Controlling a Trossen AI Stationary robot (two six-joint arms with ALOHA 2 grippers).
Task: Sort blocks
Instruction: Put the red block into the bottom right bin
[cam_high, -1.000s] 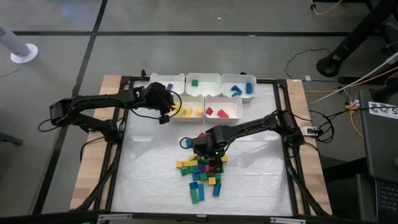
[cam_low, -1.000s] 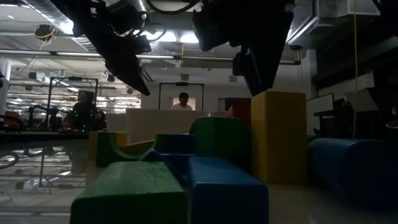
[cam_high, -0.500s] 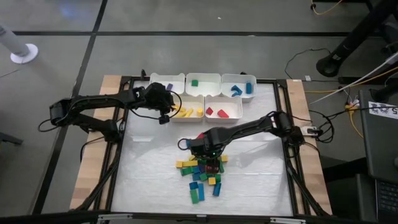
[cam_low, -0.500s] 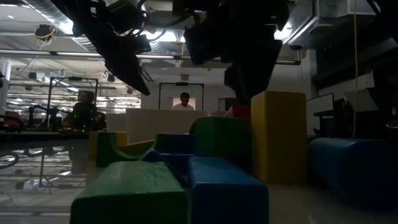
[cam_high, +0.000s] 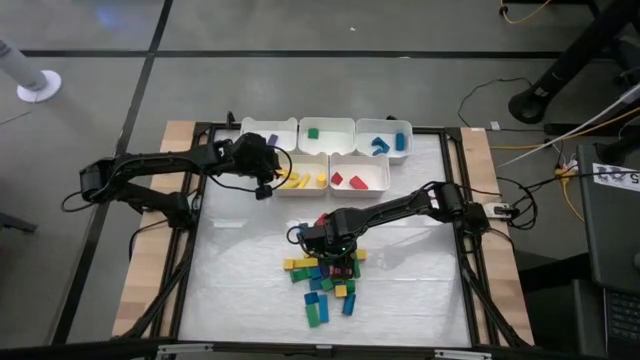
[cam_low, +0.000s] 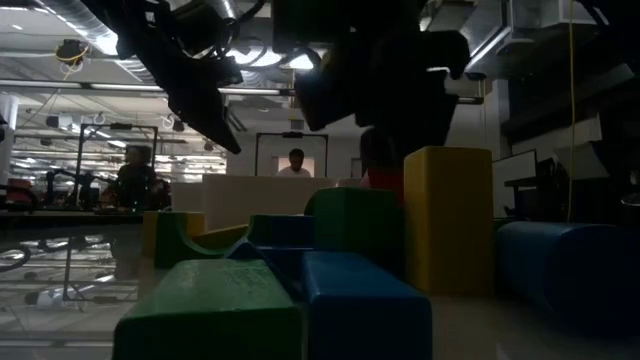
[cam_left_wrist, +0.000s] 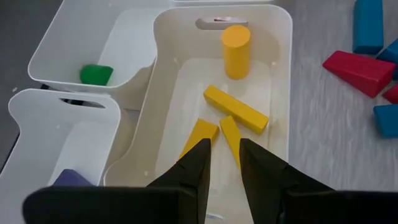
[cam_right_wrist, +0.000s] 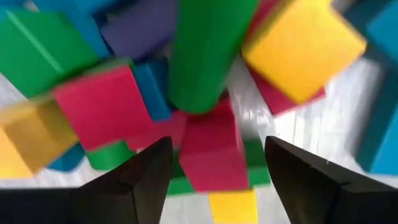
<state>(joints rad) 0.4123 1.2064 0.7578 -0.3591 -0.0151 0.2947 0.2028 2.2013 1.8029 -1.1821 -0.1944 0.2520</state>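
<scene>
Right gripper (cam_right_wrist: 214, 171) hangs spread over the blocks (cam_high: 325, 275) mid-table, probably straddling the red block (cam_right_wrist: 208, 149) to pinch it, while left gripper (cam_left_wrist: 222, 163) waits slightly open above the yellow bin (cam_left_wrist: 280, 81).

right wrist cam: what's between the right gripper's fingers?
A red block sits in the gap of the open right gripper, under a green cylinder. Right wrist view.

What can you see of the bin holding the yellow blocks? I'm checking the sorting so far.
The white rectangular plastic bin has rounded corners and a slot handle at one end. It sits upright in the front row, its sides against neighbouring bins. Inside lie four yellow blocks: a cylinder, a long bar and two wedges. The left tool hangs above it, nearly shut.
</scene>
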